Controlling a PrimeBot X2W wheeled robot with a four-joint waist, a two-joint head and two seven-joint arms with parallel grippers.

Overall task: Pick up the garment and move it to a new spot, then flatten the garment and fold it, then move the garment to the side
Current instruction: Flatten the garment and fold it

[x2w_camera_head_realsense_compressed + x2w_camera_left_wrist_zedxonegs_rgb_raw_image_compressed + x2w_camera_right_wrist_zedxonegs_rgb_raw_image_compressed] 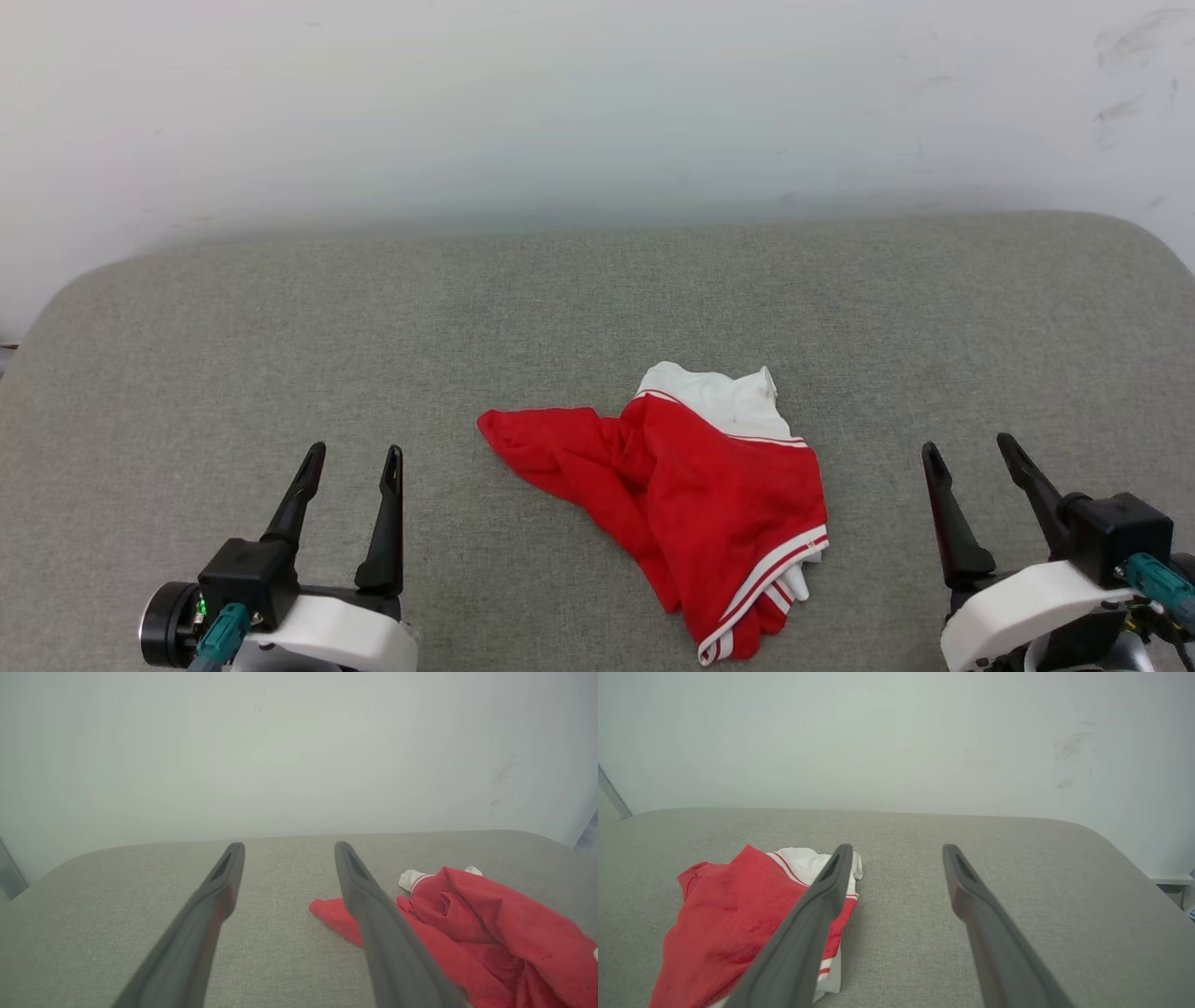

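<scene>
I see the crumpled red garment near the middle of the grey cushion, my left gripper at eight o'clock and right gripper at four o'clock, both spread wide, empty.

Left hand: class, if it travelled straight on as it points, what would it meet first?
Probably nothing until the wall; the left hand points over bare cushion, the shirt off its line.

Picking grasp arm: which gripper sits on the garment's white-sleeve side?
The right gripper: the garment's white sleeve lies toward it; the left gripper faces a red flap.
</scene>
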